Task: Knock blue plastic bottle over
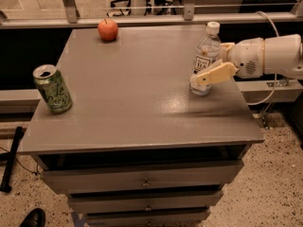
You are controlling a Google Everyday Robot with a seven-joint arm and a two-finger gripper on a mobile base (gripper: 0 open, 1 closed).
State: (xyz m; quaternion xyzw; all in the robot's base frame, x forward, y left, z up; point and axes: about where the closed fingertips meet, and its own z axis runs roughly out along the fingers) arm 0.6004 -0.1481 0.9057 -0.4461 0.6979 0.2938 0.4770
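One tool (212, 73) beside one bottle (207, 51)

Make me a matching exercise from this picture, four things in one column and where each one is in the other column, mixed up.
Things:
1. round red apple
2. green soda can
3. clear blue-tinted plastic bottle with white cap
4. robot's gripper

Places:
A. at the bottle's lower part, reaching in from the right
B. by the far edge of the grey table
C. upright near the right edge
D. near the left edge

Pairs: 1-B, 2-D, 3-C, 4-A
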